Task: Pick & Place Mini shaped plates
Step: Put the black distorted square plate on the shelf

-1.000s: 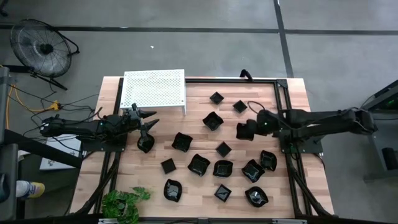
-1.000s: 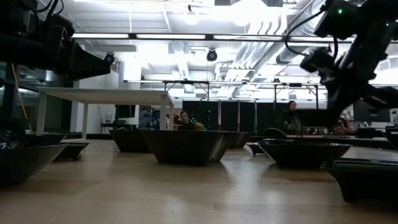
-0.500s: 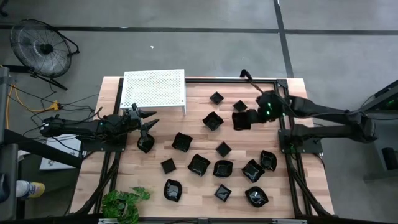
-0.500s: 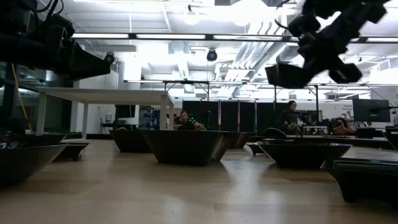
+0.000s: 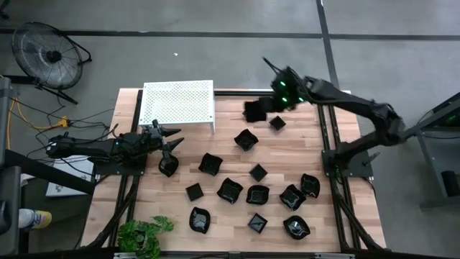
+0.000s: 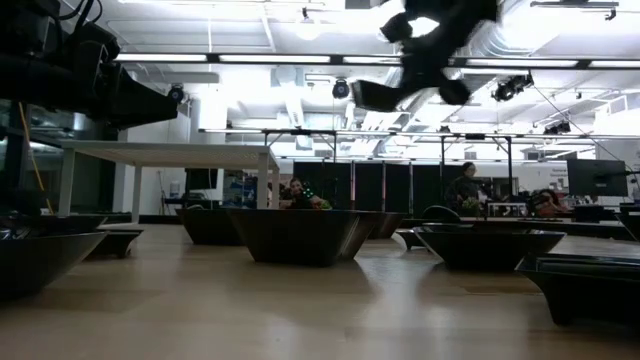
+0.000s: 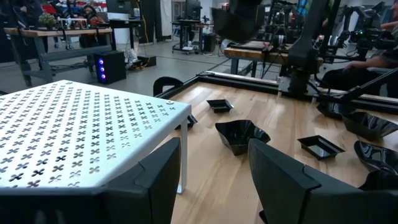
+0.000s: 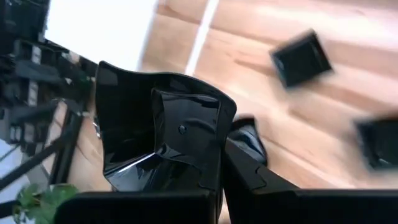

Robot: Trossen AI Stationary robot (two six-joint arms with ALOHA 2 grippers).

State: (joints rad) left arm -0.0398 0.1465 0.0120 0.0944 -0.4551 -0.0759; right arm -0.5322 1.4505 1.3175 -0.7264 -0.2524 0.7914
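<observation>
My right gripper (image 5: 269, 106) is shut on one glossy black mini shaped plate (image 5: 254, 110), high above the table's far side, right of the white perforated shelf (image 5: 178, 103). The low view shows that plate (image 6: 375, 95) in the air below the gripper (image 6: 425, 62). Several other black plates (image 5: 246, 139) rest on their bases on the wooden table (image 5: 223, 223). At the table's left, beside the shelf, my left gripper (image 7: 214, 180) stands open and level, holding nothing. My right gripper holds the plate by its wall (image 8: 205, 146). One finger (image 8: 186, 134) lies inside the dish and the other (image 8: 249, 165) outside it. The fingers slant down from the table's right side. The plate is lifted clear of the table and tilted.
A green plant (image 5: 144, 234) lies at the near left corner. A black frame rail (image 5: 327, 137) runs along the table's right side. A fan (image 5: 49, 54) stands on the floor at far left. People sit in the room beyond the table (image 6: 295, 190).
My right gripper has risen and swung from the table's right middle toward the far edge and left, toward the white shelf. It rolled as it went and stayed shut. The plate it holds has gone with it, higher above the table.
</observation>
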